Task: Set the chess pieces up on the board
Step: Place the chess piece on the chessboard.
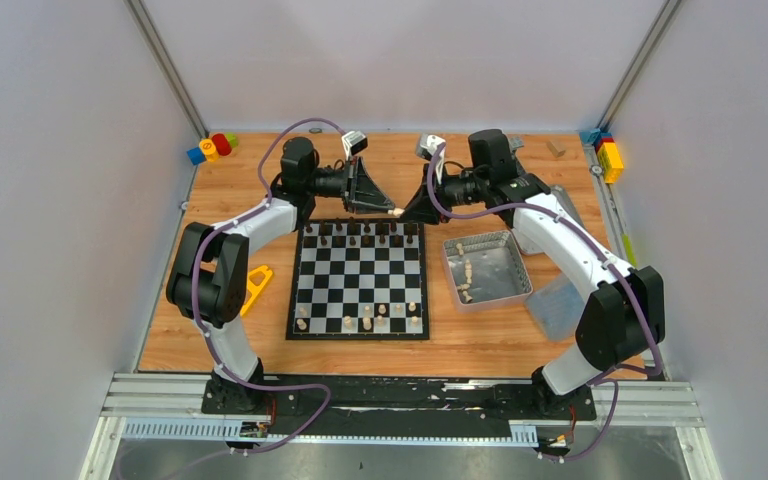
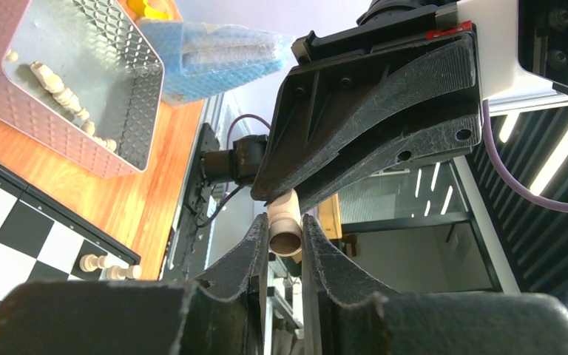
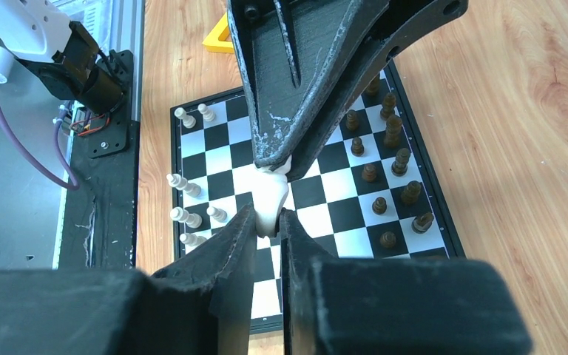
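Observation:
The black-and-white board lies mid-table. Dark pieces stand along its far rows and several cream pieces along the near rows. Both grippers meet above the board's far edge, tip to tip, on one cream piece. My left gripper is shut on the piece's round base. My right gripper is shut on its other end. More cream pieces lie in the silver tin right of the board.
A yellow part lies left of the board. Coloured bricks sit at the back left corner and back right corner. A clear plastic bag lies right of the tin, and a small wooden block sits at the back.

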Controlling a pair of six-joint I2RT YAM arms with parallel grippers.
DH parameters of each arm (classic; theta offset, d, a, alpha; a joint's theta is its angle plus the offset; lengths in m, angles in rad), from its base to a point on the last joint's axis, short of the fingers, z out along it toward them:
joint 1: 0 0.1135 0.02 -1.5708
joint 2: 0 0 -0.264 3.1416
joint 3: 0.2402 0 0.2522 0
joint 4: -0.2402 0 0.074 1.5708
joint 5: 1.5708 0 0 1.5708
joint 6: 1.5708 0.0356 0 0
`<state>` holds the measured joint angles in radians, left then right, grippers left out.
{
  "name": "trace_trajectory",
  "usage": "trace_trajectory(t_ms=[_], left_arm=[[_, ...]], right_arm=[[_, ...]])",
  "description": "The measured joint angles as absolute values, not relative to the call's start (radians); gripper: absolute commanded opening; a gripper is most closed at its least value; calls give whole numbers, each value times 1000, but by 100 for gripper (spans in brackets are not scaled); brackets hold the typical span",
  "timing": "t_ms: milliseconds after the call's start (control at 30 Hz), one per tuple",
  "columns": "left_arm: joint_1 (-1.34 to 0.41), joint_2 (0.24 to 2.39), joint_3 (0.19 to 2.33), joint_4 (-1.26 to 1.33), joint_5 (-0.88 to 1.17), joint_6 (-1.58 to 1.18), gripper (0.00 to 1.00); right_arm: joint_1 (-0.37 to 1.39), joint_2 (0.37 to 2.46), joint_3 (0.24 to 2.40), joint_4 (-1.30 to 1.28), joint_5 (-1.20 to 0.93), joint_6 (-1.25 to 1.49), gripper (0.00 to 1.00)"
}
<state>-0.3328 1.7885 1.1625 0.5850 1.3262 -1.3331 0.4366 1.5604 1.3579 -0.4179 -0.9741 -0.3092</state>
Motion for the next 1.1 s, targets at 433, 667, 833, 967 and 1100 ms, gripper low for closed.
trace_trajectory(t_ms=[433,667,833,967,1100], left_arm=[[-338,1789,1163,529,1326,-1270,43],[-338,1788,1181,428,1301,-1137,70],[-321,1777,1230,222,1266,-942,79],[-275,1753,1319,-89,1196,-685,81],[-195,1697,1379,-331,1096,-450,82]], right_arm=[[442,1557,1358,-458,-976,-332,0],[458,1529,1354,-490,-986,-347,0],[475,1508,1345,-551,-956,-387,0],[531,1510,1349,-649,-871,-445,0],[628,1542,1396,-756,-759,-505,0]])
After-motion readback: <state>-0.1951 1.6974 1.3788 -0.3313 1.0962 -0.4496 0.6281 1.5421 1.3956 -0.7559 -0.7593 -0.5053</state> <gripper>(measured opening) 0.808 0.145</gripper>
